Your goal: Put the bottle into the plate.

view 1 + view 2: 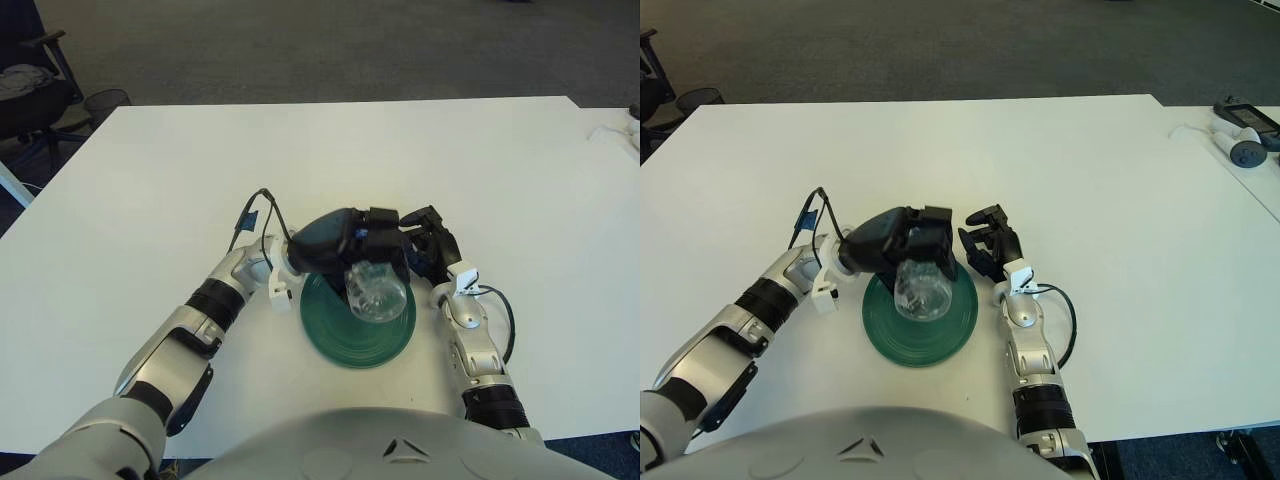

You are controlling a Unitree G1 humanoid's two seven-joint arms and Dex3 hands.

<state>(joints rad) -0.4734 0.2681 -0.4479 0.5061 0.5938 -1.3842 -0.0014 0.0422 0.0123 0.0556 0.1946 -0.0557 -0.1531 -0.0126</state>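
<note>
My left hand (362, 243) is curled around a clear plastic bottle (376, 290) and holds it over the green plate (345, 335) at the table's near middle. The bottle's base faces the camera, and its bottom end hangs above the plate's centre. Whether it touches the plate I cannot tell. In the right eye view the same bottle (921, 289) shows over the plate (940, 340). My right hand (432, 247) shows just right of the plate, dark fingers loosely spread and holding nothing.
The white table (150, 180) spreads wide around the plate. A black office chair (25, 85) stands off its far left corner. Small white devices (1240, 135) lie on another table at the far right.
</note>
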